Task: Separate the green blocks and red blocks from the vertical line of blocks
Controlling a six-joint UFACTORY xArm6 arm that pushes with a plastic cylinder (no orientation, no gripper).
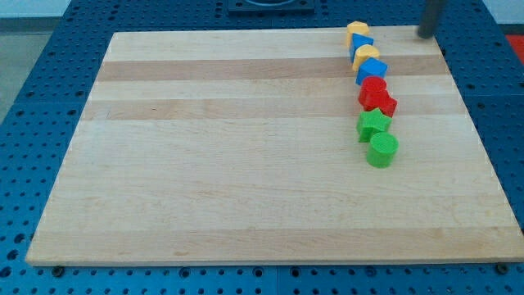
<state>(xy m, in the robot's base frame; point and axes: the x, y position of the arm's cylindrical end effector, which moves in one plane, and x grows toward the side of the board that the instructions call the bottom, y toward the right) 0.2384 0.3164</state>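
Wooden board [246, 164]: near-vertical block line [372, 94].

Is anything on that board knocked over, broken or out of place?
Nothing stands out. Eight blocks form a slightly wavy line at the view's right: yellow on top, green cylinder at the bottom. My tip sits apart, right of the line's top.

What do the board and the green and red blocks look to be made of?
Board: pale wood, likely maple, with visible grain and plank bands under a low sheen. Green cylinder, green star and the red blocks: probably plastic or painted wood, judging by saturated uniform colour and matte faces. My tip is at the view's top right, apart from them.
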